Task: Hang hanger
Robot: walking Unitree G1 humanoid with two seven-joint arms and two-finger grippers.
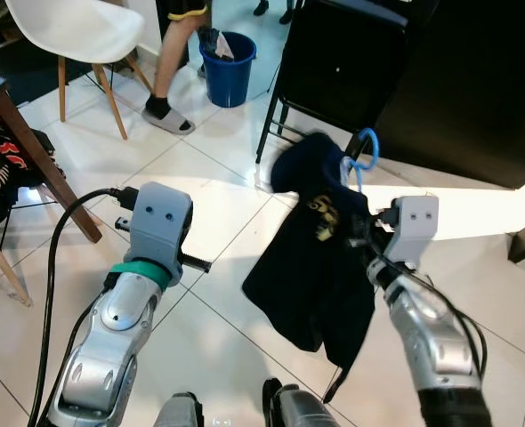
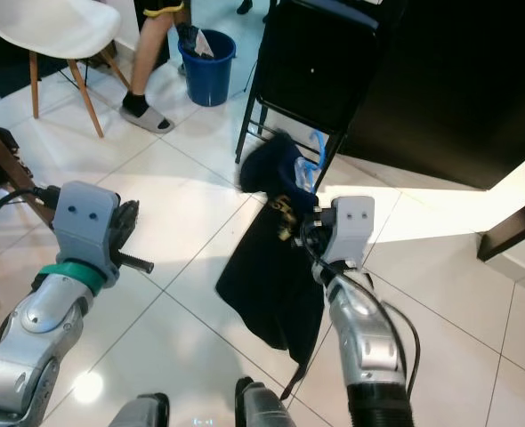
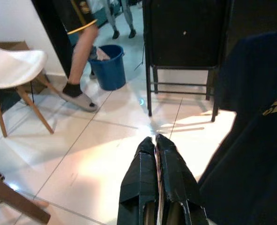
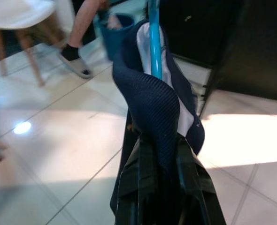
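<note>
Left eye view: right gripper [image 1: 362,233] carries blue plastic hanger [image 1: 364,153] with dark navy shirt [image 1: 316,267] draped, held above tiled floor before black folding chair [image 1: 334,67]. Carry step; next likely needs rail or hook to catch hanger.

Left wrist view: left gripper [image 3: 156,143] fingers pressed together, empty.

Right wrist view: fingers [image 4: 138,173] clamp mesh-knit shirt collar and hanger.

light: bright daylight is falling in a band across the white floor tiles [image 1: 218,200] just before the black folding chair [image 1: 343,62] | glare: small spot is glinting on tiles | shadow: chair area is staying dark | blur: person's leg [image 3: 80,56] is smearing; right wrist foreground is reading soft
</note>
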